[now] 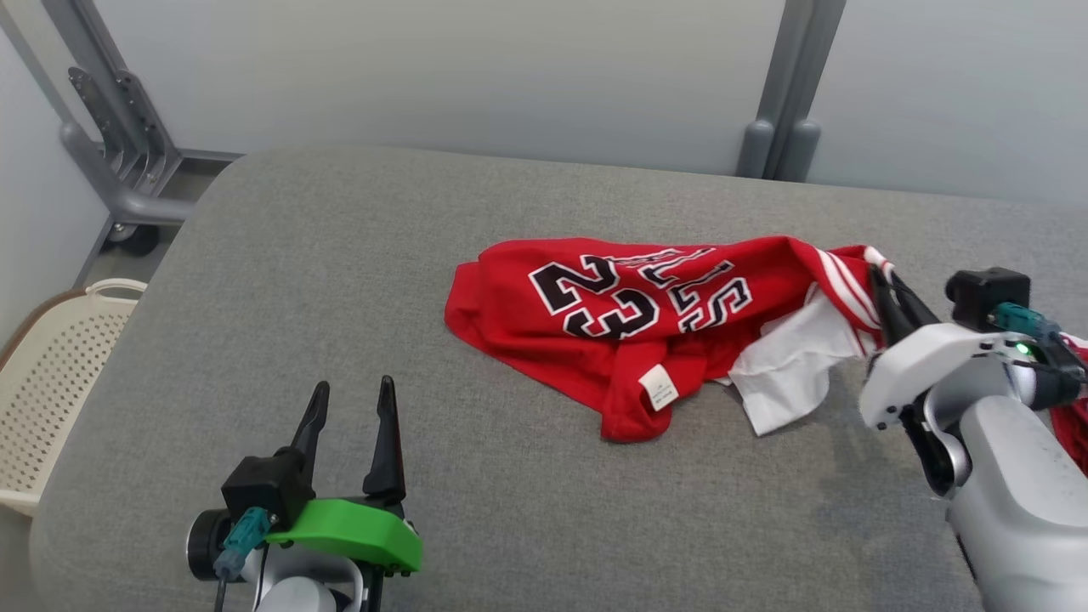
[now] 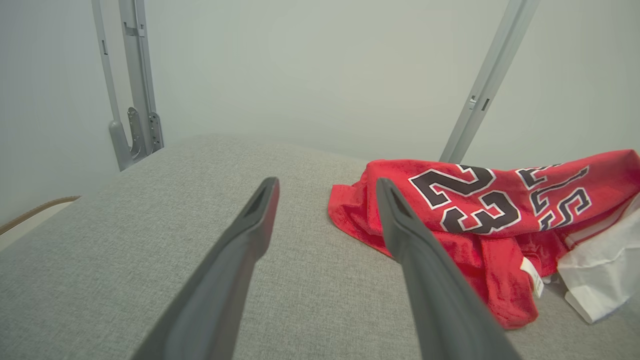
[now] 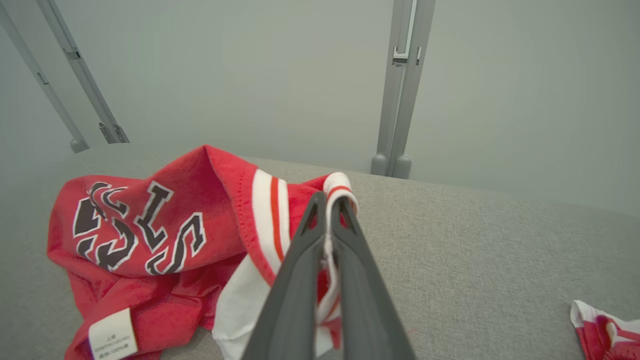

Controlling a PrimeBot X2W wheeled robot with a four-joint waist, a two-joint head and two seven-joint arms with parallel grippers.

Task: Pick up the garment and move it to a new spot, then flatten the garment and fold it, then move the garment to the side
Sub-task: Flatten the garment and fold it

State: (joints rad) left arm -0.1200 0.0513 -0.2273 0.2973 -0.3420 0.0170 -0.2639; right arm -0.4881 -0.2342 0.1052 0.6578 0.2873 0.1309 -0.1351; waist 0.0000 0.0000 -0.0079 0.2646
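Right wrist view: the right end effector (image 3: 328,201) is clamped on the striped trim of the red garment (image 3: 165,235), presumably to lift it. The rest lies crumpled to its left on the grey desk (image 3: 475,260). The left end effector (image 1: 353,398) hovers spread wide, holding nothing, well apart.

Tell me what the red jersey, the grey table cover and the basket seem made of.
The red jersey looks like soft matte knit, likely polyester: it lies in limp folds. The grey cover is woven cloth, matte, its fine weave visible. The basket seems cream plastic, with rows of moulded holes.
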